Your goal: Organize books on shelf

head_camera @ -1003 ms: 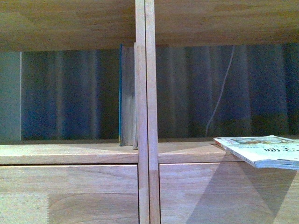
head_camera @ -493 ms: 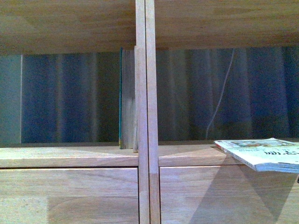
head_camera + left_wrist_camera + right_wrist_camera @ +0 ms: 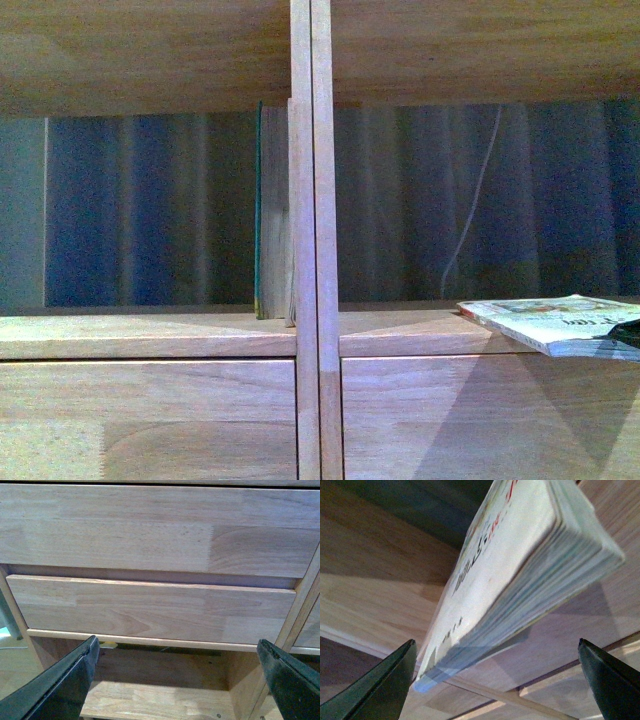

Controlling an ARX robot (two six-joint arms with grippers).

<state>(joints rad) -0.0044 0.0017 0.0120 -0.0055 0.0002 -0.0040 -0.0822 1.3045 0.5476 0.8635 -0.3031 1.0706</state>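
Note:
The light-wood shelf point(image 3: 150, 332) fills the front view, with its double divider point(image 3: 310, 240) in the middle. A teal-covered book point(image 3: 260, 210) stands upright against the divider's left side. A white paperback point(image 3: 540, 322) lies flat on the right board and overhangs its front edge. In the right wrist view that white book point(image 3: 520, 565) sits close in front of my right gripper point(image 3: 497, 647), which is open and holds nothing. One dark finger point(image 3: 624, 333) shows at the book's corner. My left gripper point(image 3: 178, 645) is open before the lower drawer fronts.
Plain drawer fronts point(image 3: 150, 610) face the left wrist, with an open recess and a lower board point(image 3: 150, 700) beneath them. Behind the backless shelf hang blue curtains point(image 3: 130, 210) and a thin white cord point(image 3: 475, 200).
The view shifted slightly earlier. A dark finger of the right gripper has since appeared at the white book's near corner, and the book looks slightly shifted.

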